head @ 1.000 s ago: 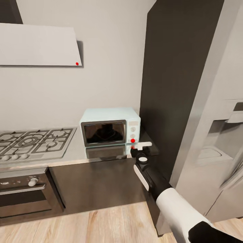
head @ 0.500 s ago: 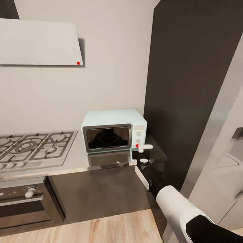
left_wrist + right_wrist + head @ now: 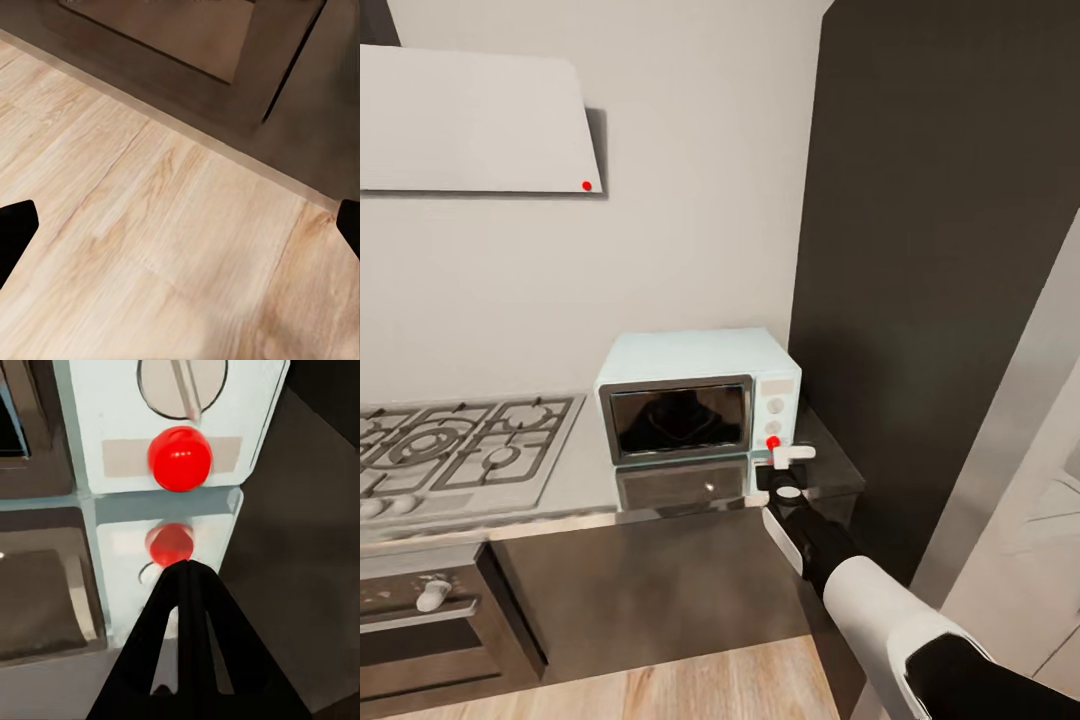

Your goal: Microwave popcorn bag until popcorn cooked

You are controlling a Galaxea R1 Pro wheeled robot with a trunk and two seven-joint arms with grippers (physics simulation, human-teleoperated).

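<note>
Where the countertop (image 3: 575, 490) ends, right tool (image 3: 781, 447) (pinched) faces microwave (image 3: 695, 392).

1. No text, brand, number or label can be read in any view.
2. The microwave (image 3: 698, 392) control panel, just ahead of the right gripper (image 3: 187, 574), carries round knobs and a plain red dot (image 3: 179, 458), unlettered.

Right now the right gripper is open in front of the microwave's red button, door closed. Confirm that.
Wrong on the fingers: the right wrist view shows the right gripper shut, tips together, just short of the microwave's red button. The door is closed.
</note>
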